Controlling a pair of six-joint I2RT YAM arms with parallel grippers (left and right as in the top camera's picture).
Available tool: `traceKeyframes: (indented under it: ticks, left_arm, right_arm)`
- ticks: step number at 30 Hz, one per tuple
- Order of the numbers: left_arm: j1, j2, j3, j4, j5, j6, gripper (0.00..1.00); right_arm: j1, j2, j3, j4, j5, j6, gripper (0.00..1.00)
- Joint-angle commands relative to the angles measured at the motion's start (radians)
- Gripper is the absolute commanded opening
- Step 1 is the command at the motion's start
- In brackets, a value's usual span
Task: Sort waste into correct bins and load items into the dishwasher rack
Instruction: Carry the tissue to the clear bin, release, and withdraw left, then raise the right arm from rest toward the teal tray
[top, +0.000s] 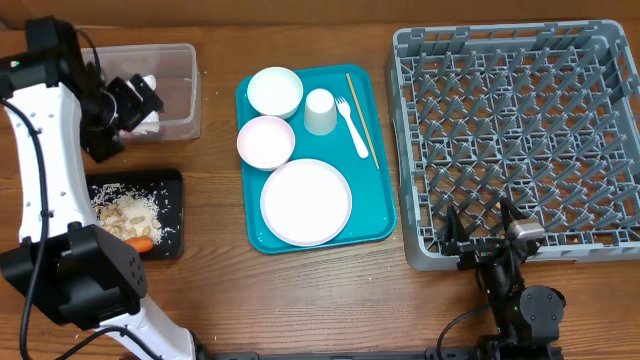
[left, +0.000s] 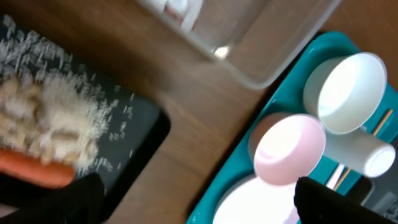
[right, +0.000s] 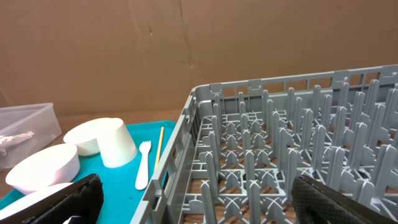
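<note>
Brown bench (top: 300, 290), cardboard wall (right: 186, 37) behind; waste is binned, dishes wait on the teal tray (top: 380, 215).

My left fingers (top: 140, 95) hang spread and empty over the clear tub (top: 185, 60), where the paper napkin (top: 148, 120) lies; I judge it sits there as dry waste, while the carrot (top: 142, 243) and rice scraps (top: 125, 210) share the black tray (top: 170, 180) as food. My right fingers (top: 455, 228) are released too, parked at the near edge of the dishwasher rack (top: 520, 120), likely ready for loading. The plate (top: 305, 200), two bowls (top: 274, 90), cup (top: 320, 110) and fork (top: 352, 125) lie grouped between both arms; no dish is in the rack yet; I find no readable writing.
</note>
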Motion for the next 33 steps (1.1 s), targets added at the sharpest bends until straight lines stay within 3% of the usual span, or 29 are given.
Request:
traceKeyframes:
  ticks: [1, 8, 12, 15, 28, 30, 33]
  left_arm:
    - [0.059, -0.101, 0.008, -0.053, 0.023, 0.0, 1.0]
    - [0.094, -0.329, -0.005, -0.102, -0.023, 0.001, 1.0]
    - [0.182, -0.418, -0.07, -0.106, -0.05, -0.196, 1.0]
    - [0.336, -0.418, -0.125, -0.127, -0.046, -0.348, 1.0]
    - [0.383, -0.39, -0.155, -0.181, -0.127, -0.346, 1.0]
    - [0.383, -0.39, -0.155, -0.182, -0.127, -0.346, 1.0]
    - [0.383, -0.39, -0.155, -0.181, -0.127, -0.346, 1.0]
  right_arm:
    - [0.004, -0.007, -0.01, 0.005, 0.01, 0.005, 1.0]
    - [0.004, -0.007, -0.01, 0.005, 0.01, 0.005, 1.0]
    - [0.004, -0.007, -0.01, 0.005, 0.01, 0.005, 1.0]
    - [0.004, -0.007, -0.01, 0.005, 0.01, 0.005, 1.0]
    - [0.004, -0.007, -0.01, 0.021, 0.03, 0.005, 1.0]
    - [0.004, -0.007, -0.01, 0.088, -0.056, 0.006, 1.0]
    - [0.004, -0.007, -0.01, 0.215, -0.45, 0.006, 1.0]
